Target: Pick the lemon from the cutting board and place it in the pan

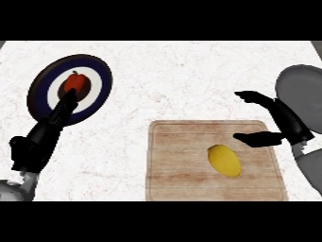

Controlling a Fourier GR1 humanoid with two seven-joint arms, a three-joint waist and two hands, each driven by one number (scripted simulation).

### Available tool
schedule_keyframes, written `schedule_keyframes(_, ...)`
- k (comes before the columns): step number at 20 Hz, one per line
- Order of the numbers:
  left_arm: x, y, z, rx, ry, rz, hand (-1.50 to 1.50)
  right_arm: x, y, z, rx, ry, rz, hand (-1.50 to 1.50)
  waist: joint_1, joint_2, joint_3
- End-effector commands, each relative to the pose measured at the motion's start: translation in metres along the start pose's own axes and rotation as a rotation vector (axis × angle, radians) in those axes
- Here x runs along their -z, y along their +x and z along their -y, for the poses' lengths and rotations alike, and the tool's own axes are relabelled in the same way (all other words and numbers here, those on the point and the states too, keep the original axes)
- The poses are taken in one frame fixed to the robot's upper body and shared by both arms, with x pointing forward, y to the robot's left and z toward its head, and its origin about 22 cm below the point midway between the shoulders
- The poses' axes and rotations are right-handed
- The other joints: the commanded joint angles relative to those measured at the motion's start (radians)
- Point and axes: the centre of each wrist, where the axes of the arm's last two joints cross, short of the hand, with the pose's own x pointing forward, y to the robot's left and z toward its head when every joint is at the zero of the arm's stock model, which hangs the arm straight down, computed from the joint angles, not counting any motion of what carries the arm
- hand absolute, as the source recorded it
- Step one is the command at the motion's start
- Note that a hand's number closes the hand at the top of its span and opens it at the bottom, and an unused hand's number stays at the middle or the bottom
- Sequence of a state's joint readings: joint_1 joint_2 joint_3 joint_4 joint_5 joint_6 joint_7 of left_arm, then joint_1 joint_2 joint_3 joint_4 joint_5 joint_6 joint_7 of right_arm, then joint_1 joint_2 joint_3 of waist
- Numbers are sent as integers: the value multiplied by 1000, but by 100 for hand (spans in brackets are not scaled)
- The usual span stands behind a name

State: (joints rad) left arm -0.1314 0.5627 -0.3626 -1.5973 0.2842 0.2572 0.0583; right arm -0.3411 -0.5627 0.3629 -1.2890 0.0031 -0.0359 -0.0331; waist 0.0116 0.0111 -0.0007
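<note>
A yellow lemon point(224, 160) lies on the wooden cutting board point(184, 179), right of the board's middle. My right hand point(283, 118) hovers over the board's upper right corner, open, its thumb point(257, 139) pointing left just above and to the right of the lemon, with the fingers reaching up-left. The grey pan point(313, 97) sits at the right edge of the counter, partly behind that hand. At the lower left, my left hand point(41, 139) rests open with its fingers pointing up over the plate.
A dark blue and white ringed plate point(97, 78) at the upper left carries a red tomato-like fruit point(78, 82). The white marble counter point(184, 75) stretches between plate, board and pan.
</note>
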Motion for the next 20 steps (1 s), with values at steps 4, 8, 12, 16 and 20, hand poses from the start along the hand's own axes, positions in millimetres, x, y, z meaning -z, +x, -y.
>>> schedule_keyframes(4,27,17,-1,-10,-30,-12,0,13,5,-12,-159,201,-75,-150,-9,-9,0)
schedule_keyframes(8,14,-2,14,-22,-67,-35,0,17,30,0,-407,276,-131,-150,-3,-11,-1)
schedule_keyframes(12,21,12,12,-7,-59,-24,0,34,76,13,-558,409,-207,-150,3,-13,-2)
schedule_keyframes(16,27,12,13,-6,-59,-8,0,53,101,-3,-691,633,-297,-150,14,-8,-3)
schedule_keyframes(20,21,9,2,-14,-58,-24,0,57,121,-29,-750,801,-370,-150,3,-14,-2)
